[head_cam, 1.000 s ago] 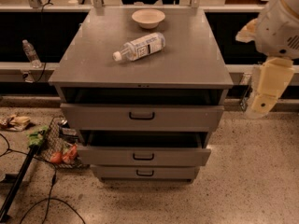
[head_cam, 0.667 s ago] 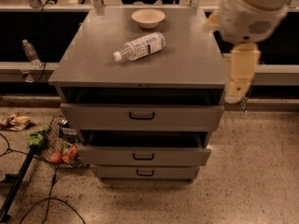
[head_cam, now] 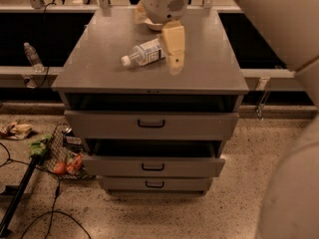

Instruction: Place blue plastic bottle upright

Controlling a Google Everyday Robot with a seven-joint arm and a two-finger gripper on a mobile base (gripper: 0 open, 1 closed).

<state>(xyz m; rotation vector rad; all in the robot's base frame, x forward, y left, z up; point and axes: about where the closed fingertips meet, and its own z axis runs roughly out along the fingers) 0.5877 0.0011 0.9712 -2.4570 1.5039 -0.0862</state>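
Over the grey bench [head_cam: 209, 71] hangs the gripper [head_cam: 174, 66], pointing down near the middle of the top; it is spread wide open. Blue plastic bottle [head_cam: 145, 53] lies on its side just left of the gripper, white cap pointing away from it, base end at its edge; contact unclear. Below the gripper, the middle drawer [head_cam: 152, 166] sticks out. Far left of it, a small clear bottle [head_cam: 33, 57] stands on a ledge.

A grey metal drawer cabinet [head_cam: 149, 126] (some drawers stand partly open) is on a speckled beige stone floor [head_cam: 199, 215] in warm light.
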